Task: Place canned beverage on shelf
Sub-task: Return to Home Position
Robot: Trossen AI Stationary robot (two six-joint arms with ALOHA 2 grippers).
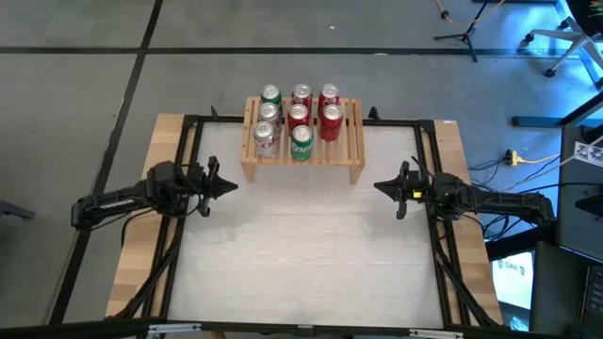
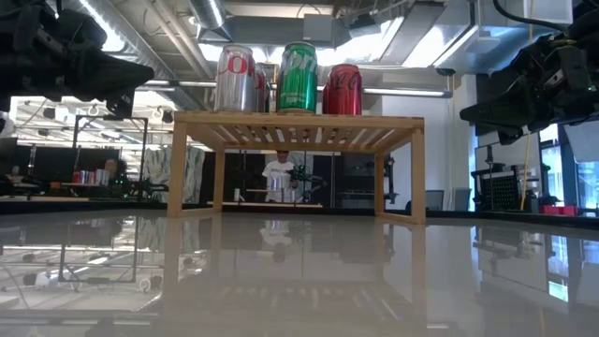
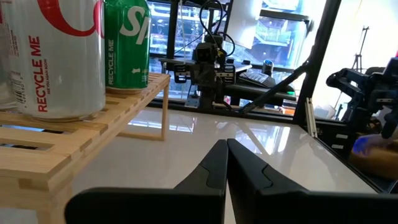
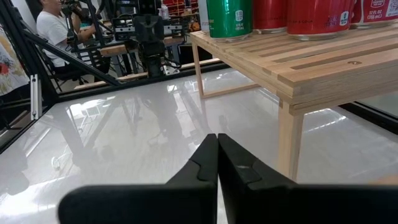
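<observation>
The light wooden shelf (image 1: 303,141) stands at the table's far middle on its side legs. Several cans stand upright on its slatted top: green (image 1: 301,142), red (image 1: 331,121) and silver (image 1: 265,138) ones in three rows. The shelf also shows in the low view (image 2: 296,126), the left wrist view (image 3: 74,140) and the right wrist view (image 4: 323,65). My left gripper (image 1: 232,187) is shut and empty at the table's left, pointing right. My right gripper (image 1: 379,185) is shut and empty at the table's right, pointing left.
A black frame (image 1: 301,122) runs around the white table top. Bare table (image 1: 301,245) lies between and in front of the grippers. A person (image 4: 53,28) sits beyond the table in the room.
</observation>
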